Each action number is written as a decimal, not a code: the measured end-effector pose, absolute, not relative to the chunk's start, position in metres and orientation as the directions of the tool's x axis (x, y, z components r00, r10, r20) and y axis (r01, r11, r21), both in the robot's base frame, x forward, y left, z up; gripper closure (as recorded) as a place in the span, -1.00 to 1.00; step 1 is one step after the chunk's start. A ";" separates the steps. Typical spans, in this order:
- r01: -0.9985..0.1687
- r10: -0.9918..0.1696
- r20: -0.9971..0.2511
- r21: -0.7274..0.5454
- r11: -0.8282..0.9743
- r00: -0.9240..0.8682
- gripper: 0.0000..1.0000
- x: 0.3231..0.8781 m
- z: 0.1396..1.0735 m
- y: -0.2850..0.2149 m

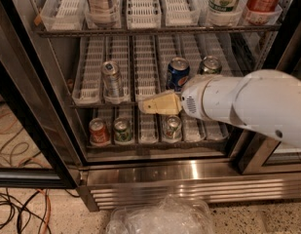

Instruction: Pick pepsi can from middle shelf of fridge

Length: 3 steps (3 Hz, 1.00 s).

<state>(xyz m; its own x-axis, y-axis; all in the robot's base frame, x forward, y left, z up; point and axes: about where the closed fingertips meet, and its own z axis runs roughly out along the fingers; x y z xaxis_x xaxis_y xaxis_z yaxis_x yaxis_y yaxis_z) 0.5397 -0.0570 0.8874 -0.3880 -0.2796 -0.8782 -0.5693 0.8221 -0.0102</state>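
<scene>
The pepsi can (pixel 178 73) stands upright on the middle shelf (pixel 145 67) of the fridge (pixel 189 182), in a lane right of centre. It is dark blue with a silver top. My gripper (pixel 157 105), cream-coloured at the end of a white arm, points left at the shelf's front edge. It is just below and left of the can and does not touch it. The arm hides the shelf's front right part.
A plain silver can (pixel 111 78) and a green-silver can (pixel 210 65) share the middle shelf. Red (pixel 98 130), green (pixel 122 129) and silver (pixel 171 126) cans stand on the bottom rack. Bottles stand on the top rack. A clear plastic bag (pixel 159 218) and cables (pixel 13 208) lie on the floor.
</scene>
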 end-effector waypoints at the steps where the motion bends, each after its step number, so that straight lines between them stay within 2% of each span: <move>1: -0.495 -0.218 -0.899 -0.001 0.869 -0.381 -1.00 0.546 0.866 -0.059; 3: -0.338 -0.106 -0.943 0.008 0.941 -0.315 -0.96 0.554 0.854 -0.091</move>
<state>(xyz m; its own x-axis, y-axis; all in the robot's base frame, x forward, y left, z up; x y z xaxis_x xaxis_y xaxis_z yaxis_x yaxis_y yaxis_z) 0.5535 -0.0909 0.8536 -0.3151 -0.1055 -0.9432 -0.3380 0.9411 0.0077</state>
